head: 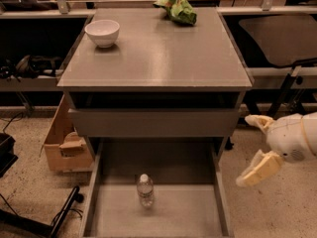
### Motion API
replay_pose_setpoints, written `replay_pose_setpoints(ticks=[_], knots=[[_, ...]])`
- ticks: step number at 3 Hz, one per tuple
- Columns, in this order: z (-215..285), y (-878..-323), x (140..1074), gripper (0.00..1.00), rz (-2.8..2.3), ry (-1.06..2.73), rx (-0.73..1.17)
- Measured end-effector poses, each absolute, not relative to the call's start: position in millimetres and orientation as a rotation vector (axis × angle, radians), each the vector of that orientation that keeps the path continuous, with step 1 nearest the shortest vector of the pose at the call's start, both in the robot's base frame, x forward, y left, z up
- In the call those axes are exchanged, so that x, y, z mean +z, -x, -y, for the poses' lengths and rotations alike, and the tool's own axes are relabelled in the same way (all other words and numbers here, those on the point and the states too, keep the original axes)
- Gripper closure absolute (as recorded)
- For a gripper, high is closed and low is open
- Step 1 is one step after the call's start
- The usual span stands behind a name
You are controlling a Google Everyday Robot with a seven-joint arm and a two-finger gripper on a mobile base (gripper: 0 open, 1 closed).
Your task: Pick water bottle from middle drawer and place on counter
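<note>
Nearest item: the bottle point(145, 190) stands upright, cap up, on the floor of the drawer point(190, 214). The drawer is pulled out. The bottle sits left of centre and apart from both side walls. Nothing else is in the drawer.

My gripper point(243, 150) hangs outside the drawer, off its right wall and above floor level. The jaws are spread wide and hold nothing. One finger points up-left, the other down-left.

Step in hand, as I judge it: the reach to the bottle. Recommendations:
- Travel left over the right wall, then descend. Do not cut across at wall height.
- Keep below the closed drawer front point(153, 123) above, which overhangs the back of the tray.
- Straddle the ribbed body, one finger on each side. Close below the cap, since the bottle looks light and easily tipped.
- Lift straight up before moving back.

Further back, the counter point(158, 58) has bare surface across its front and middle. The bowl point(102, 32) occupies the far left corner, and a green packet point(178, 9) lies at the far edge. The front centre is the safest place to set the bottle down.

A box point(64, 145) sits on the floor to the left of the cabinet, clear of my path.
</note>
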State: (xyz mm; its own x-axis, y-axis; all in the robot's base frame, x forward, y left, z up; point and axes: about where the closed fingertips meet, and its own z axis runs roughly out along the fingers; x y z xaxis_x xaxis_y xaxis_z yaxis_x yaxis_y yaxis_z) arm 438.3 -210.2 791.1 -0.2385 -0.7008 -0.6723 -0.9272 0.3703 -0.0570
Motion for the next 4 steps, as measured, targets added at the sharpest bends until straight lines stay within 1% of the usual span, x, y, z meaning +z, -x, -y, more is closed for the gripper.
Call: replay_pose_setpoints(ticks=[1, 2, 3, 4], knots=[[190.2, -462.6, 734.0, 0.00, -1.860, 1.284, 0.558], [167.4, -485.9, 683.1, 0.00, -1.717, 1.223, 0.588], [167.4, -485.6, 684.3, 0.00, -1.719, 1.224, 0.588], [143.1, -490.6, 661.5, 0.00, -1.694, 1.220, 0.645]])
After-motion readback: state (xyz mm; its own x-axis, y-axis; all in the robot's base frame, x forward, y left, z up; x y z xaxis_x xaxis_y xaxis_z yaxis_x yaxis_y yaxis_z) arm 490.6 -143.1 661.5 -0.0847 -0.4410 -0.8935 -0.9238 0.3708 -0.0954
